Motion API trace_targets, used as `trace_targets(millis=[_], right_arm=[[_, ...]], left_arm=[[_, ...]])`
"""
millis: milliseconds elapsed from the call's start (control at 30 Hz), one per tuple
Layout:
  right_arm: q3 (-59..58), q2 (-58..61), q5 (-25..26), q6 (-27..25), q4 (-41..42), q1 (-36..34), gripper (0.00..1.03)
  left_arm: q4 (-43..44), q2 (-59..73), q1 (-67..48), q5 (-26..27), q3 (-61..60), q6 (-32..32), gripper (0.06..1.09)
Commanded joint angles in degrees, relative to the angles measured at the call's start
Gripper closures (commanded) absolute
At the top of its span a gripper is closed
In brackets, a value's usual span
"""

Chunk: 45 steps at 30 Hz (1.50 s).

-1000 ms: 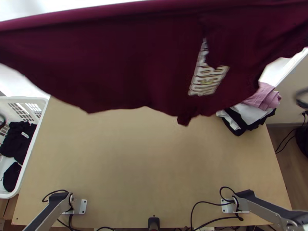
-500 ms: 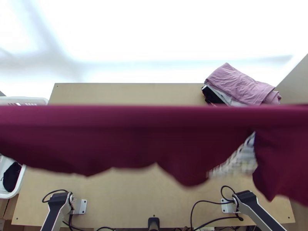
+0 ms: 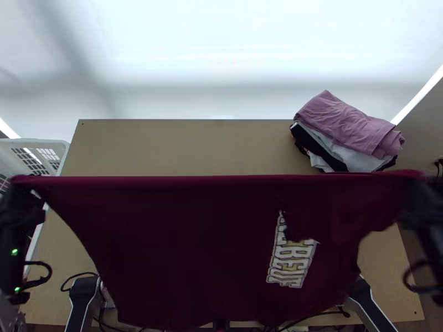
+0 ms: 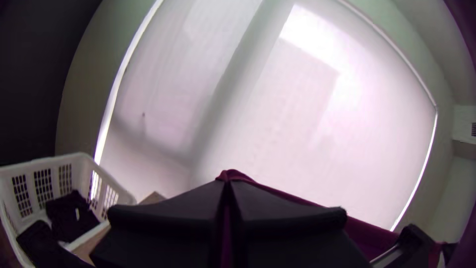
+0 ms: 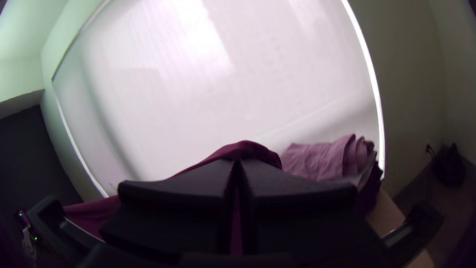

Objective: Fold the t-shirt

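- Swinging back toward the arms' bases, the lower part of the burgundy t-shirt (image 3: 194,249) now reaches the top view's near edge; its taut upper edge sits nearer that view's bottom too, and shows both ends.
- Shirt: held up over the table (image 3: 183,144), stretched straight between its two held ends and hanging loose below, with a flap covering part of the pale lettering (image 3: 290,263).
- Left gripper (image 4: 227,180): fingers pressed together on one end of that edge.
- Right gripper (image 5: 238,161): likewise closed, cloth pinched between its fingers.
- Beyond: folded clothes (image 3: 349,124) at the far right corner, a white basket (image 3: 33,141) at the left.
- Step, as I judge it: shaking out before folding. Next calls for lowering both ends evenly, keeping tension; otherwise the flap could land as a crease.
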Motion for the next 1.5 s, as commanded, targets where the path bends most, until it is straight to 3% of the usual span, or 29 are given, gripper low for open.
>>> trace_targets(millis=[0, 333, 567, 833, 1233, 1467], right_arm=[[-10.9, -2.3, 2.1, 2.0, 7.2, 1.2, 1.00], [-22.2, 12.3, -3.9, 1.4, 24.8, 0.5, 1.00], [-20.0, 26.6, -8.6, 1.4, 27.5, -4.5, 1.00], [-16.2, 39.9, -8.6, 1.2, 32.1, -8.8, 1.00], [-4.5, 58.4, -7.4, 1.7, 34.1, -8.3, 1.00], [10.6, 71.2, -6.2, 3.8, 24.1, -7.6, 1.00]], left_arm=[[-0.4, 1.8, 0.2, 0.7, -3.5, -2.5, 1.05], [6.5, 14.4, -0.2, 3.6, -10.1, -4.3, 1.05], [9.8, 25.6, 1.6, 8.9, -10.3, -4.6, 1.05], [11.0, 42.1, 5.6, 12.1, -5.1, -4.8, 1.05], [11.4, 64.8, 7.4, 11.9, 8.7, -5.4, 1.05], [11.7, 73.5, 7.6, 9.6, 17.5, -7.1, 1.05]])
